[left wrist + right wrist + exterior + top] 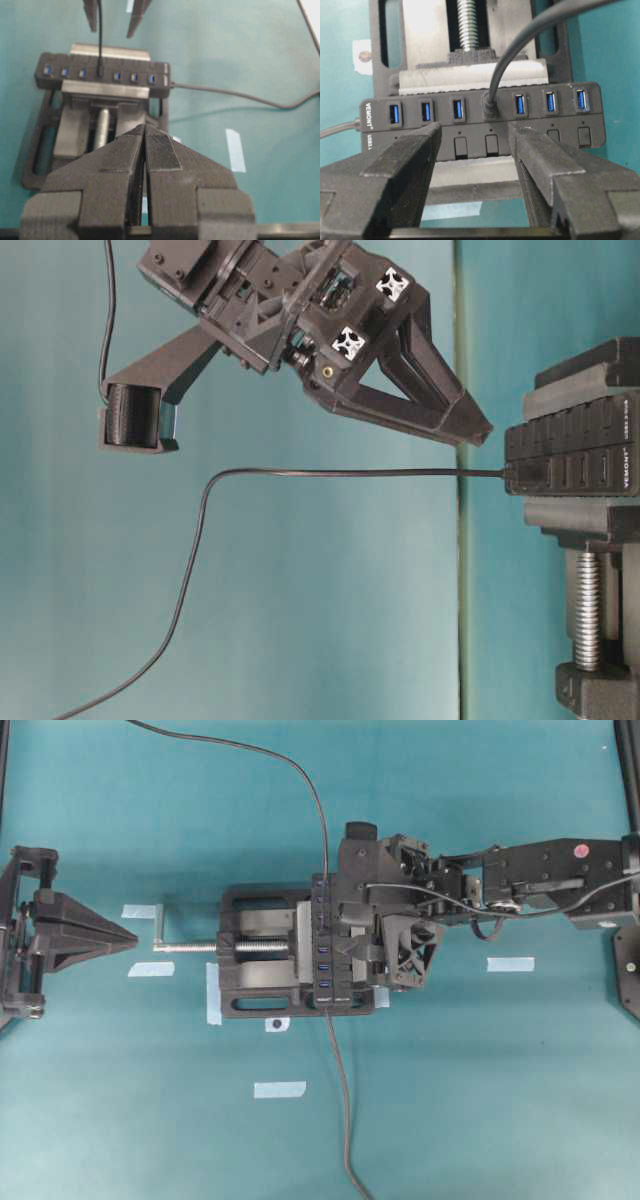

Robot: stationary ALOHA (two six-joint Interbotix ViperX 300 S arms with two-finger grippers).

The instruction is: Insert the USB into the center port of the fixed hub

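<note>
A teal counter (480,1120) carries everything, dotted with several strips of pale blue tape (279,1089). At its middle sits a black vise (262,1000) with a silver screw (190,947) running out to the left in the overhead view.

Clamped in the vise jaws is the fixed hub (485,122), a long narrow black bar with a row of blue slots along its top face and a row of small square black buttons below them. White lettering marks one end, and a thin grey cable (235,96) leaves that end and trails away over the counter.

The USB (490,107), a small black plug, stands upright in the center port (100,73), with three blue slots showing on either side of it. Its dark grey cable (530,30) rises from the plug, bends and runs off across the counter.

The right end effector (475,150) hovers just in front of the hub, its two black fingers spread wide apart, one to each side of the plug and touching neither the plug nor its cable; it has hold of nothing.

The left end effector (145,150) hangs well apart from the vise, at the left edge of the overhead view. Its ribbed fingers are pressed together at the tips with nothing between them.
</note>
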